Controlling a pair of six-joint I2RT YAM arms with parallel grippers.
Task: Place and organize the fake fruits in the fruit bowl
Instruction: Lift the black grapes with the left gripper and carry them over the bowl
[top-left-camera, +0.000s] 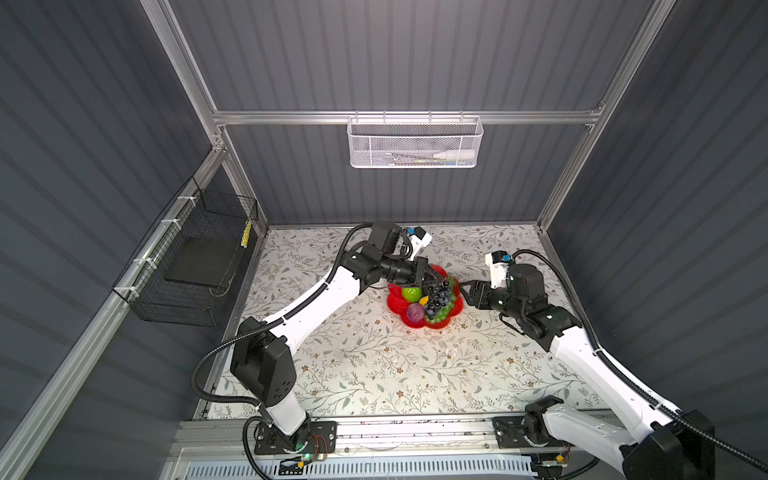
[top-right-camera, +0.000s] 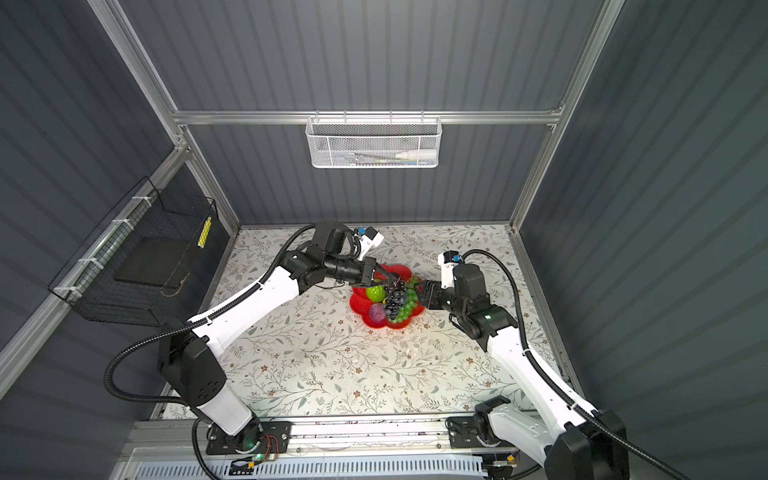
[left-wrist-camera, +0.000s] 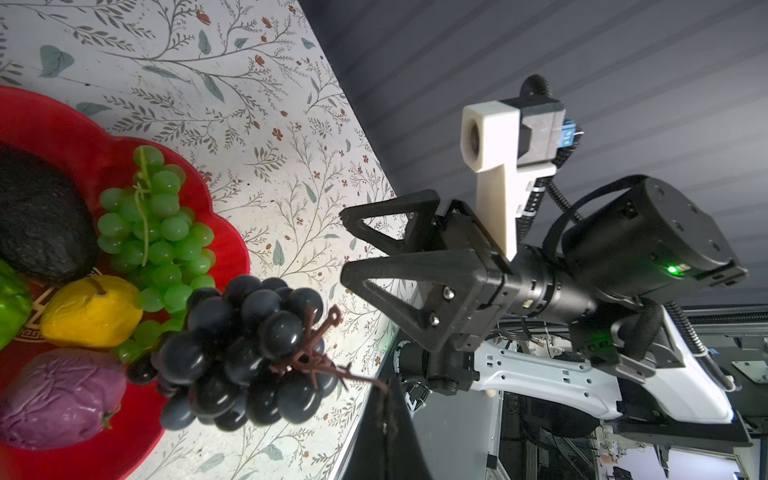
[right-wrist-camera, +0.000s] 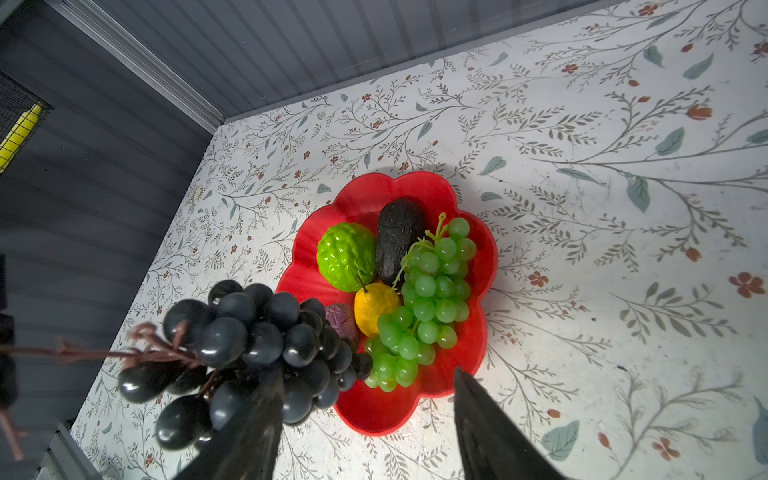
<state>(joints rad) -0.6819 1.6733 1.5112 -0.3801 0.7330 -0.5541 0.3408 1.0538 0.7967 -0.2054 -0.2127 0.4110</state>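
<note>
One red bowl (right-wrist-camera: 386, 419) holds five fruits (right-wrist-camera: 432, 291); left gripper (top-left-camera: 444, 279) pinches a sixth, dark grapes (right-wrist-camera: 257, 332); right gripper (left-wrist-camera: 341, 245) spread, empty.

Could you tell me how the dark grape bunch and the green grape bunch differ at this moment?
The dark grape bunch is near-black purple; the green grape bunch is pale, translucent green. The dark grape bunch hangs by its brown stem from the shut left gripper, while the green grape bunch, with a green stem, lies in the red fruit bowl. Both are glossy clusters of round grapes.
</note>
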